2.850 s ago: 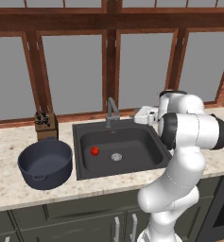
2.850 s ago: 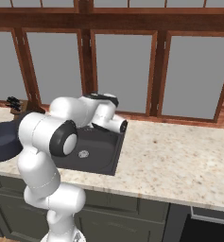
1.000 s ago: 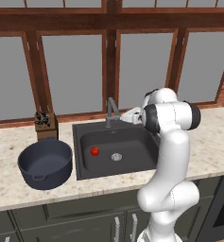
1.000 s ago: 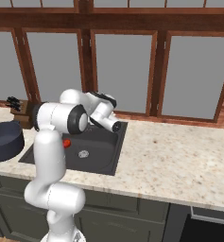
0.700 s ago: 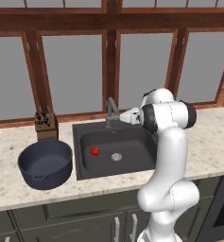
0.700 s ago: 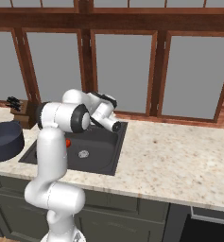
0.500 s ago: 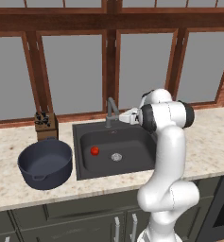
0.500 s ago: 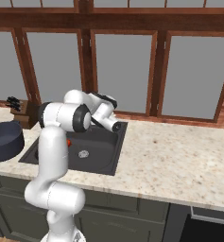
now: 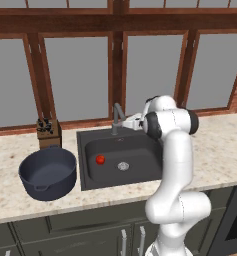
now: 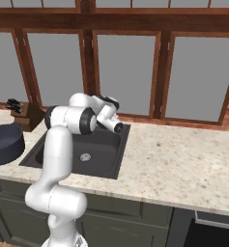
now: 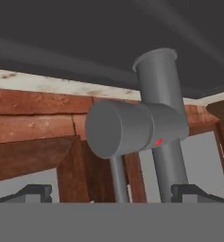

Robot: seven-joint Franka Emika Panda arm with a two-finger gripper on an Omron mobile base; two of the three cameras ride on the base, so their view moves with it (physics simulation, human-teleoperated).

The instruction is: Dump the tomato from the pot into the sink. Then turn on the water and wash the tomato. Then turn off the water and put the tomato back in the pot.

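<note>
The tomato lies in the black sink, just left of the silver drain. The dark pot stands upright on the counter left of the sink, with nothing inside it. My gripper is at the back rim of the sink, right beside the grey faucet. In the hand view the faucet's handle and stem sit close ahead. The gripper is open, with one of its fingertips far to each side. No water runs from the spout.
A brown knife block stands at the back of the counter behind the pot. A wood-framed window runs along the wall behind the sink. Speckled counter stretches to the right.
The hand has crept left along the sink's back rim, closer to the faucet. The jaws stay open. Tomato and pot have not moved.
</note>
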